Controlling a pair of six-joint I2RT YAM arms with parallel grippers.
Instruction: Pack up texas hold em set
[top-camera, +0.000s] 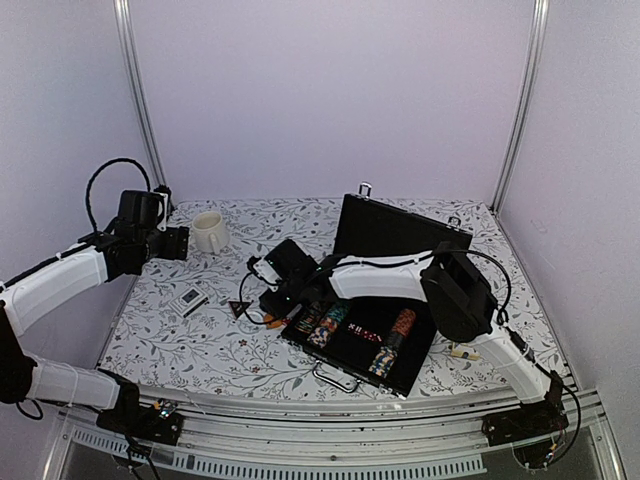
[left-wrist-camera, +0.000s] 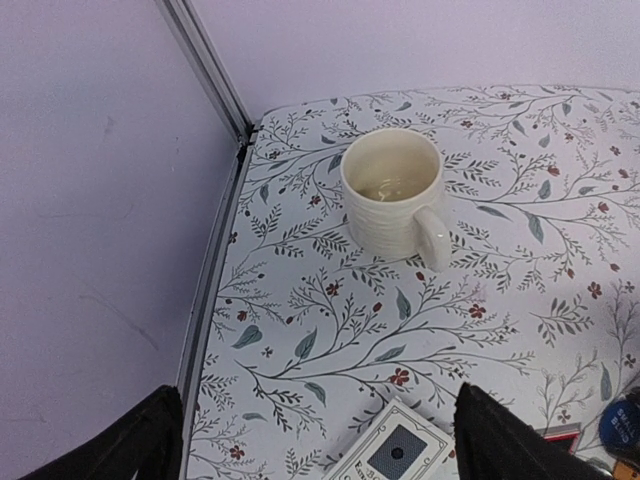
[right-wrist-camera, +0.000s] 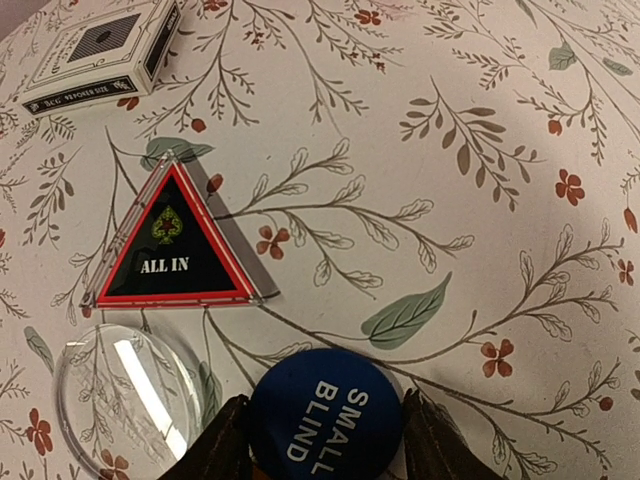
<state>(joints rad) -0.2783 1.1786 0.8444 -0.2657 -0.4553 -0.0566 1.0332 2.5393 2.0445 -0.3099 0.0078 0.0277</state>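
The black briefcase lies open at centre right, with chip rows and red dice in its base. My right gripper is low over the table left of the case, its fingers pressed on both sides of the blue "SMALL BLIND" disc. The black "ALL IN" triangle and a clear round disc lie just beside it. A card deck lies further off and also shows in the left wrist view. My left gripper is open and empty above the table near the deck.
The cream mug stands upright at the back left, near the metal frame post and the table's left edge. The case's raised lid stands behind the right arm. A small object lies right of the case.
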